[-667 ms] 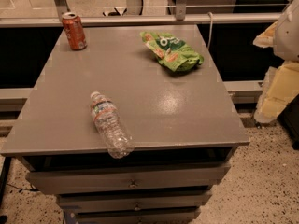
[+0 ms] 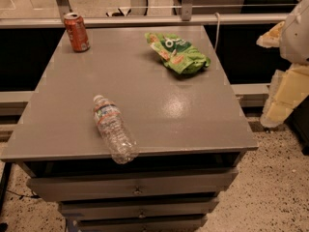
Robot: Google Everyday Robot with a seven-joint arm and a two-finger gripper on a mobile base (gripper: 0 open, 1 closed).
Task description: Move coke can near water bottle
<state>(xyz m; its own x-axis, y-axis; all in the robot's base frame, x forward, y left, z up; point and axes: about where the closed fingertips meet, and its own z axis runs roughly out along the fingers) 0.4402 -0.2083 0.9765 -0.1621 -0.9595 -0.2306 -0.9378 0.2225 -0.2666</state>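
The coke can (image 2: 77, 32) stands upright at the far left corner of the grey table (image 2: 159, 110). It is red-orange with a silver top. The water bottle (image 2: 114, 129) lies on its side near the table's front edge, left of centre, cap pointing away, its base slightly over the edge. The can and the bottle are far apart. My gripper (image 2: 282, 98), cream and white, hangs off the table's right side, beyond the right edge and away from both objects. It holds nothing that I can see.
A green chip bag (image 2: 178, 52) lies at the far right of the table. Drawers (image 2: 137, 190) sit below the table's front edge. A rail and glass partition (image 2: 145, 18) run behind the table. Speckled floor lies to the right.
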